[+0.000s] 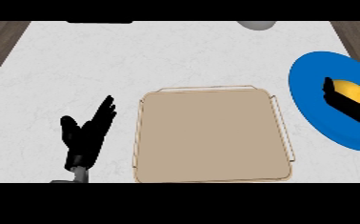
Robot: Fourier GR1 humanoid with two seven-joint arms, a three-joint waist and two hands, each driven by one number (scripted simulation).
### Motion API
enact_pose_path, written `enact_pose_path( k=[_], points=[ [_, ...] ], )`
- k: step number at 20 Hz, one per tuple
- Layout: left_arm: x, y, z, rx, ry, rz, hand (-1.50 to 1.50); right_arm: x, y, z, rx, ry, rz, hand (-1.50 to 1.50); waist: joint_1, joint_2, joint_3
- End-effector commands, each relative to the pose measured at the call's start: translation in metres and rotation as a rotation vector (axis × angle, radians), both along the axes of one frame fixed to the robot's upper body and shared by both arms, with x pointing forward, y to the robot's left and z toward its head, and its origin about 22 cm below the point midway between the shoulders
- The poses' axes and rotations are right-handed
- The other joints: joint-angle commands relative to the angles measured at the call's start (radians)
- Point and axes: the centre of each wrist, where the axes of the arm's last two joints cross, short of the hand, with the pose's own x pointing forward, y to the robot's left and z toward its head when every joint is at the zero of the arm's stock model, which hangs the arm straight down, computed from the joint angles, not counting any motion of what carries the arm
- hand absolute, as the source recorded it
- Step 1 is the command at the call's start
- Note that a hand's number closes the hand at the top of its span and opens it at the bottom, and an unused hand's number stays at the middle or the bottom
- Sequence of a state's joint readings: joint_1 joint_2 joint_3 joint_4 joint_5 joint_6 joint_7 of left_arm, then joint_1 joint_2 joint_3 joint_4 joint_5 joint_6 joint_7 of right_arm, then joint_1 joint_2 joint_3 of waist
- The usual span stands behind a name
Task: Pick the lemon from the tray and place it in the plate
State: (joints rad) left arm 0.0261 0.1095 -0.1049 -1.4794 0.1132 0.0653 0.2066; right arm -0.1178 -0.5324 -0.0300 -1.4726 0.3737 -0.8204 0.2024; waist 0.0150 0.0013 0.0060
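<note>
A yellow lemon (347, 88) shows at the right edge of the head view, over the blue plate (316, 94). My right hand (336, 98) is curled round it, its dark fingers and thumb framing the fruit; most of the hand is cut off by the picture's edge. The tan tray (211, 137) with a thin wire rim lies in the middle of the white counter and holds nothing. My left hand (85, 135) rests to the left of the tray, fingers straight and pointing up, holding nothing.
A grey rounded object (256, 25) sits at the counter's far edge, and a dark strip (98, 22) lies at the far left. Wooden floor shows past both far corners of the counter.
</note>
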Motion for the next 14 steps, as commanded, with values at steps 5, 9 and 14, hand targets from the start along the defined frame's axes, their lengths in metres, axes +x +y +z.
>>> enact_pose_path(
  k=[5,9,14],
  points=[
    [0.0,-0.017,-0.011,0.005,0.022,-0.015,0.0,0.033,-0.089,0.003,0.015,-0.029,0.0,1.5,0.007,0.007,-0.003],
    [0.001,-0.008,-0.013,-0.018,0.026,-0.017,0.0,0.022,-0.119,-0.023,0.095,0.252,-0.067,1.5,0.027,0.018,-0.003],
    [0.003,-0.006,0.003,-0.013,0.032,-0.046,0.0,0.033,-0.11,-0.055,0.108,0.436,0.054,-1.5,0.046,0.017,0.0]
  ],
)
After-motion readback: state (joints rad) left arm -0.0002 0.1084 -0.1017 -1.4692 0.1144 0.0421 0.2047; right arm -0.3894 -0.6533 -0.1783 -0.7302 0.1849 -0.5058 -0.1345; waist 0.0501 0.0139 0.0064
